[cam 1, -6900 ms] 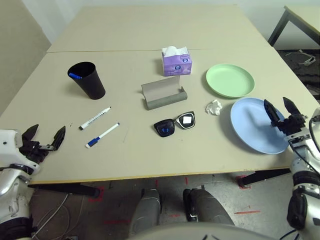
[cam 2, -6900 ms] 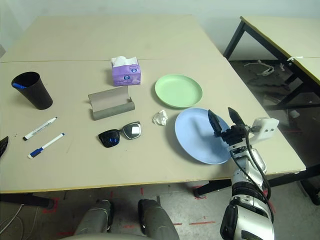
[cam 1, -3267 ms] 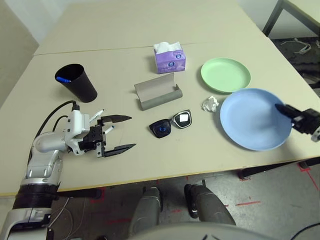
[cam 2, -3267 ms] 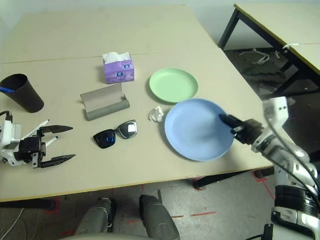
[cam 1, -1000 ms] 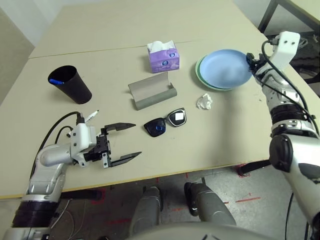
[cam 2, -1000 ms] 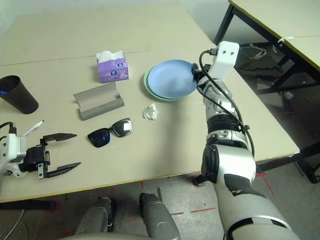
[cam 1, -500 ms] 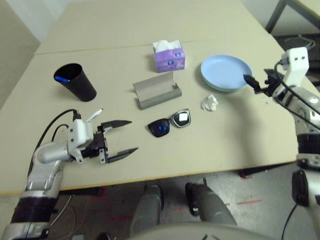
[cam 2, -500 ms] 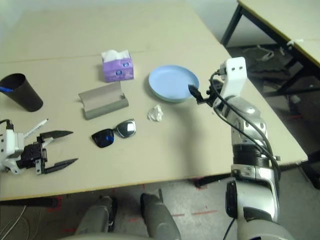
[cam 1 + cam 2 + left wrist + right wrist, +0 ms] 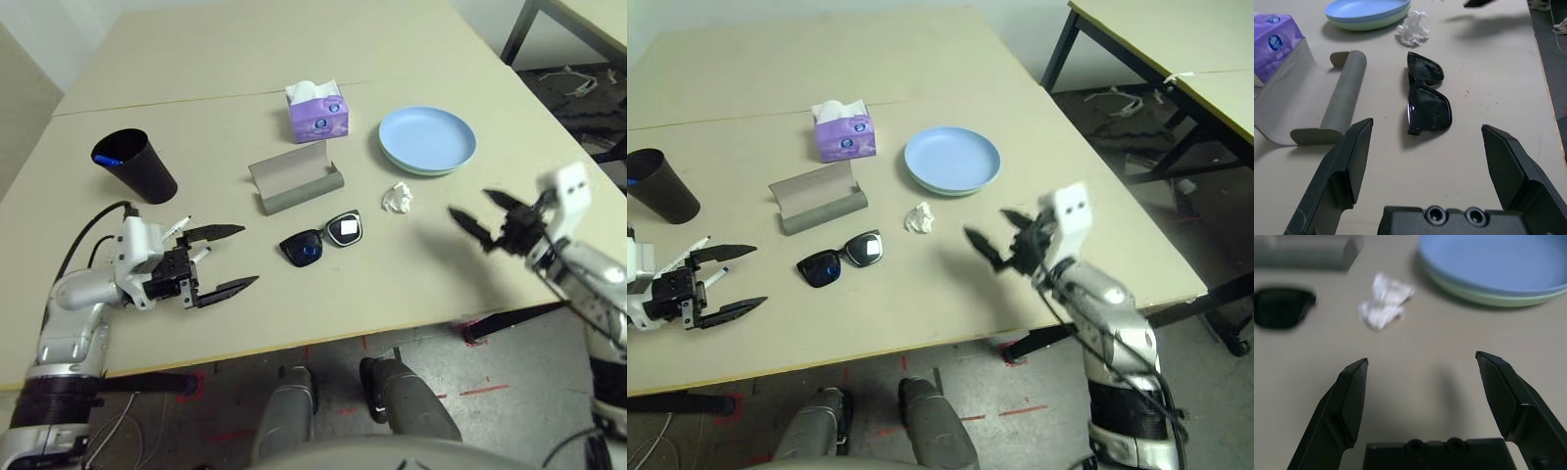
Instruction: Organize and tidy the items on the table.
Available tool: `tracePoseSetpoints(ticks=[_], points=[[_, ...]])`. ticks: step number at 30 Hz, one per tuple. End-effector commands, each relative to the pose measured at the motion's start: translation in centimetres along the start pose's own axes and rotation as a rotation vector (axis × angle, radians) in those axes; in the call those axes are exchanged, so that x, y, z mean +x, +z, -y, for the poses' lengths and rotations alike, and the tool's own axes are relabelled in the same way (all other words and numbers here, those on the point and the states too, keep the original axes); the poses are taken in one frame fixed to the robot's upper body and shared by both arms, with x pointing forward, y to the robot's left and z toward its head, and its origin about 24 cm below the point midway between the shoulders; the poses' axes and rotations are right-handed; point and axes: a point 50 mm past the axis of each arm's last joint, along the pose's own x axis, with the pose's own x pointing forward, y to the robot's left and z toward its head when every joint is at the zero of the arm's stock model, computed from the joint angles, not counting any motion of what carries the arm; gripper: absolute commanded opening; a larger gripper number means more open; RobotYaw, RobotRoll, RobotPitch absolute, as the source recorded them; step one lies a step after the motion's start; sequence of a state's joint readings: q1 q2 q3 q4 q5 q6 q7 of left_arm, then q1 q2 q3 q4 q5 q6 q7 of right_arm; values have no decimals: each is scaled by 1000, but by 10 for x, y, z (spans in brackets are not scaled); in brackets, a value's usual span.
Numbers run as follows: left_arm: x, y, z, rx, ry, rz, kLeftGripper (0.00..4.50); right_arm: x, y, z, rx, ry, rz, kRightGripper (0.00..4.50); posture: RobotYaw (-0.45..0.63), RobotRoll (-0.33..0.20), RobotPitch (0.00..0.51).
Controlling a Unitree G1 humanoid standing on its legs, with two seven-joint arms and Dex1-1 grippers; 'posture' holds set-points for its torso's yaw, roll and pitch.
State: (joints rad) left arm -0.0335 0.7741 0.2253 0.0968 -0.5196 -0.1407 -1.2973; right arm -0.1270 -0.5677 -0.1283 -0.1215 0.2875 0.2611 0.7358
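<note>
Left tool (image 9: 223,258) hangs low over the near left part of the counter (image 9: 411,284) with its two black fingers spread wide and nothing between them, aimed toward the counter's middle. Straight ahead of it lie the black sunglasses (image 9: 321,240), lenses down, their long axis running roughly along the tool's line of aim. Just past them stands the grey oblong case (image 9: 295,180), lid up, its length lying nearly parallel to the sunglasses. Tucked close beside the tool's far finger is a white marker (image 9: 177,226), its tip pointing away toward the grey case; the black cup (image 9: 134,166) stands upright farther off on that side with a blue-capped marker (image 9: 107,160) leaning inside. Right tool (image 9: 484,221) hovers above the near right part of the counter, fingers likewise spread and empty, pointing toward the counter's centre. Ahead of it and a little to one side sits the crumpled white tissue (image 9: 1384,300); beyond that the blue plate (image 9: 1498,262) rests stacked on the green plate (image 9: 1474,293). A purple tissue box (image 9: 317,112) stands behind the case.
</note>
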Motion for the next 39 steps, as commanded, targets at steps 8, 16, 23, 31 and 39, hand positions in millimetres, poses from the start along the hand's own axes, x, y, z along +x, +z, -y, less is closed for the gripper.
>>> tracePoseSetpoints(ticks=[8, 16, 23, 31, 39], points=[[3, 15, 9, -153, -103, 33, 4500, 40, -15, -9, -146, 58, 52, 4481, -80, 0, 185], [4, 18, 6, -151, -116, 22, 4500, 64, -17, -9, -83, 70, 63, 4481, -75, 0, 180], [6, 20, 4, -149, -108, 33, 4500, 87, -19, -13, -29, 82, 43, 4481, -67, 0, 179], [5, 20, 6, -126, -99, 19, 4500, 102, -18, -19, -8, 119, 19, 4481, -50, 0, 176], [7, 17, 8, -116, -86, 16, 4500, 109, -17, -25, 15, 140, 13, 2878, -51, 0, 176]])
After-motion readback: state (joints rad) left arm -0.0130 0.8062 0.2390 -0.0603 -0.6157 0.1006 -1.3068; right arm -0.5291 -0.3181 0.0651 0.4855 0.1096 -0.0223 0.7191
